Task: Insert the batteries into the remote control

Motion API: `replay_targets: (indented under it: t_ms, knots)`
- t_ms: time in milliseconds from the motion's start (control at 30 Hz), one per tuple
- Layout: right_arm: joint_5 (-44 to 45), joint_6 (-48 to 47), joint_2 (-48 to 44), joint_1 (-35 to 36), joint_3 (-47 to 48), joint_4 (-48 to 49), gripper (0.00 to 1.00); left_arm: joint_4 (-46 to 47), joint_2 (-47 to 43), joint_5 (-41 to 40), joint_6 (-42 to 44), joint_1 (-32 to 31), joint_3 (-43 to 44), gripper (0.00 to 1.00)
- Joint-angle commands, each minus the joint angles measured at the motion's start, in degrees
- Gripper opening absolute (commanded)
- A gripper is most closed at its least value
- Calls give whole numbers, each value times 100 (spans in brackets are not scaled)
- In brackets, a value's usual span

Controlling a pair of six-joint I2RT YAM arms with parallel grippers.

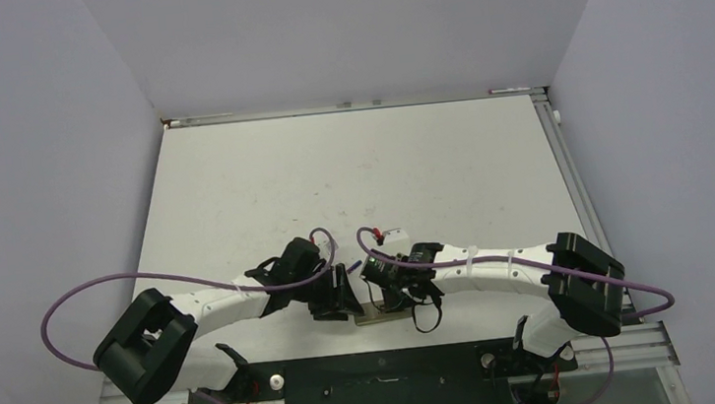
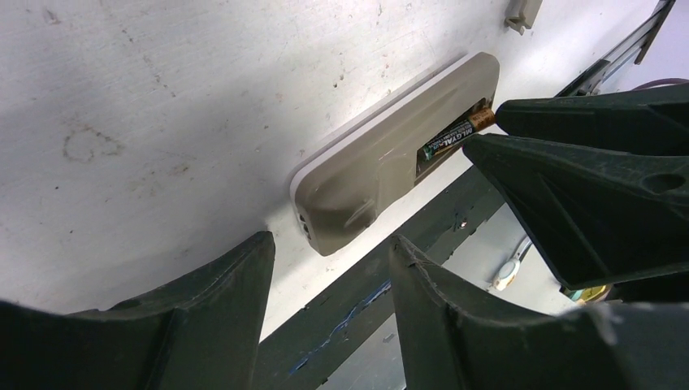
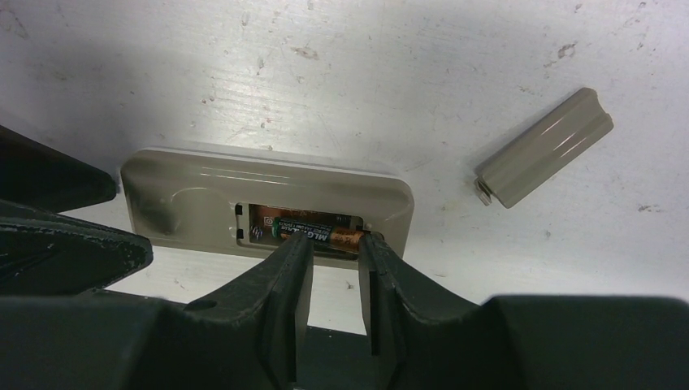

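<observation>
Remote [image 3: 203, 191] lies back up at the near edge of the table [image 1: 350, 163]. Battery [image 3: 321, 236] sits in its recess. My right gripper [image 3: 335, 242] is slightly open at its gold end. My left gripper [image 2: 331, 242] stands open, holding nothing, just beside the remote's other end. Cover [image 3: 544, 146] lies apart.

We note the remote control [image 3: 268, 187] back as smooth matt plastic, the battery [image 3: 318, 236] wrap glossy, the table [image 3: 366, 81] matt, scuffed, pitted.
</observation>
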Motion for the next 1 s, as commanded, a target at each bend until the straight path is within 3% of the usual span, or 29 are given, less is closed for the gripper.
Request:
replay_targets:
  t_ms: [0, 333, 967]
  knots:
    - [38, 51, -292, -13, -71, 126, 28, 326, 104, 114, -30, -28, 11, 49]
    - [34, 51, -283, -13, -89, 166, 28, 460, 299, 124, -65, -123, 24, 41]
    - [-56, 13, -224, -4, -116, 232, 22, 623, 303, 99, -110, -155, -33, 38]
